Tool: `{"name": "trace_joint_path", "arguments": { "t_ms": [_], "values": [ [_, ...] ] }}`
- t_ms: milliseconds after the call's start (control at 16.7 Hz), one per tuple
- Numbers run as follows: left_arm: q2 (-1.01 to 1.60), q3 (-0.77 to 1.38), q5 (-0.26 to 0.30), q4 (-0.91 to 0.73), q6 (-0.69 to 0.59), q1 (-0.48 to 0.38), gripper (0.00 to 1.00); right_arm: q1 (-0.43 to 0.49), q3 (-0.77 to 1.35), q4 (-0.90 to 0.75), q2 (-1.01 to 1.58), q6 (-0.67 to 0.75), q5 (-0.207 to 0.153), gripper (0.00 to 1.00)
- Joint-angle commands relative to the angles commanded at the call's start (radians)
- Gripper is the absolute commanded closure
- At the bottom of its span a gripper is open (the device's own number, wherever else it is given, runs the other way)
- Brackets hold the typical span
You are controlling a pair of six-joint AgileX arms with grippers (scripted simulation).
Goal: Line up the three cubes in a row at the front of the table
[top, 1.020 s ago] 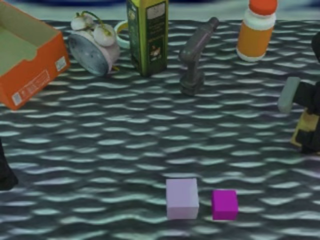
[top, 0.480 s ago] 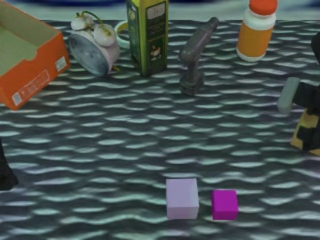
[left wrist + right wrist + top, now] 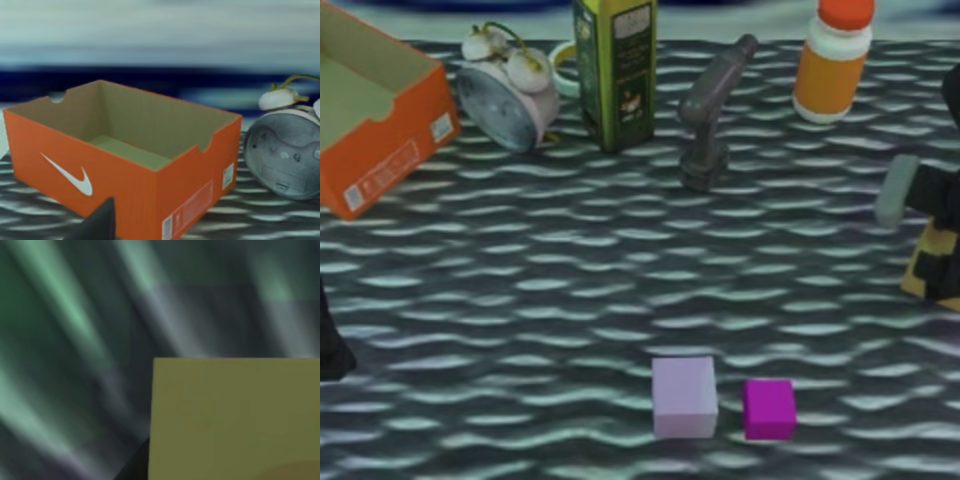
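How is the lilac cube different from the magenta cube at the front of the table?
The lilac cube is clearly larger than the magenta cube. The lilac cube is pale and washed out, while the magenta cube is bright and saturated. The lilac cube sits to the left, the magenta cube to its right, with a narrow gap between them. Both are plain matte blocks that rest flat on the rippled table, and neither gripper is near them.

mustard cube (image 3: 930,262) mostly behind right arm
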Motion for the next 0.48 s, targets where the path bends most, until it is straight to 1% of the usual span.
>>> {"name": "trace_joint_path", "arguments": {
  "t_ms": [480],
  "values": [
    [0.000, 0.000, 0.000, 0.000, 0.000, 0.000, 0.00, -0.001, 0.013, -0.026, -0.015, 0.002, -0.001, 1.00]
  ]
}}
